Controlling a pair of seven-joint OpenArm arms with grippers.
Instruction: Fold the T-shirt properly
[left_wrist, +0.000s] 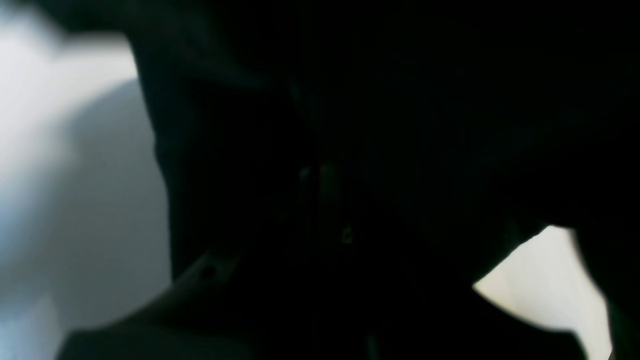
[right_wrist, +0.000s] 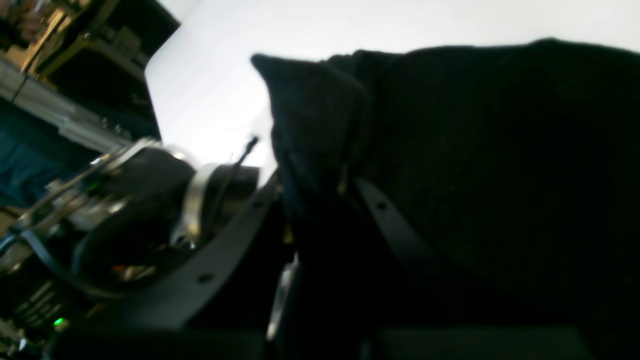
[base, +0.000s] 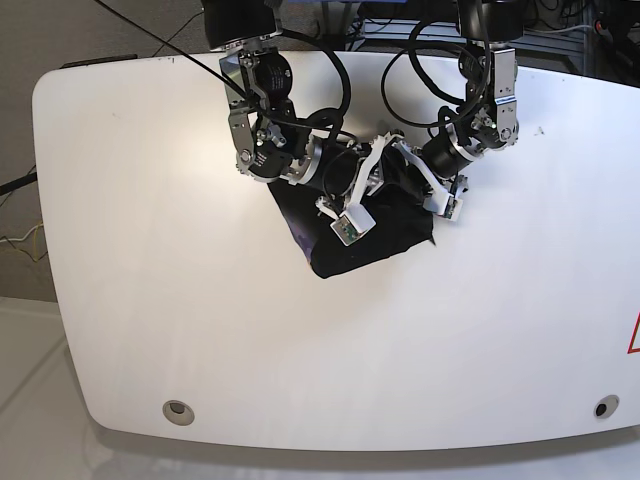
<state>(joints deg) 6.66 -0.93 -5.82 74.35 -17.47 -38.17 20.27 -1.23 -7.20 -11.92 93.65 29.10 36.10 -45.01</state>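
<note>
"T-shirt (base: 370, 245) first: where is it, and how does it lie?"

"Under both arms, toward the far side of the white table (base: 200, 330). It's a compact dark bundle with a fairly straight near edge, set at a slant. Black on black hides the layers, so I can't count the folds."

"And the grippers?"

"The right gripper (right_wrist: 324, 192) is pinching a gathered ridge of the cloth, which stands up past its fingertips. The left gripper (left_wrist: 322, 182) has its fingers pressed together, deep among dark cloth; whether any fabric is caught between them, I can't tell."

"So what's the step, in your judgement?"

"Bringing an edge over to make or straighten a fold, with much of the folding seemingly done."

"How would you do it well?"

"Make sure the left really has cloth before relying on it. Then raise the edge only enough to clear the layers below, and move both arms at one pace, since they're working close together. Keep light tension so the ridge flattens. Lay the edge down parallel to the one beneath, and open slowly before backing out."

"What might spoil it?"

"Dragging the lower layers, or a fingertip snagging on the way out."
</note>
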